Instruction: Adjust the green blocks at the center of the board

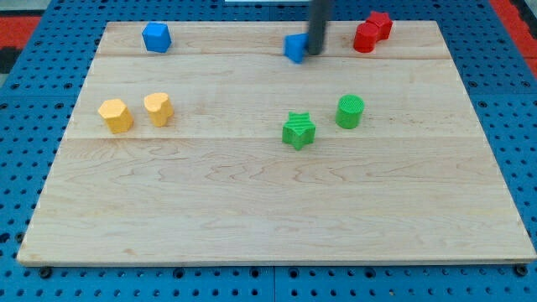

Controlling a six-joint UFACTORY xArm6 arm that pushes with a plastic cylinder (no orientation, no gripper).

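Camera view: my tip (316, 50), a bare rod with no pincer to spread or pinch, sits at the far edge touching a blue block (294, 48), well apart from the green star (298, 131) and green cylinder (350, 111) just right of centre, so the adjusting looks not yet begun.

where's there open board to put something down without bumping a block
The whole strip of the board below the green star and green cylinder is bare, as is the middle gap between the yellow blocks and the star. The top edge is crowded: blue blocks, my tip, red blocks.
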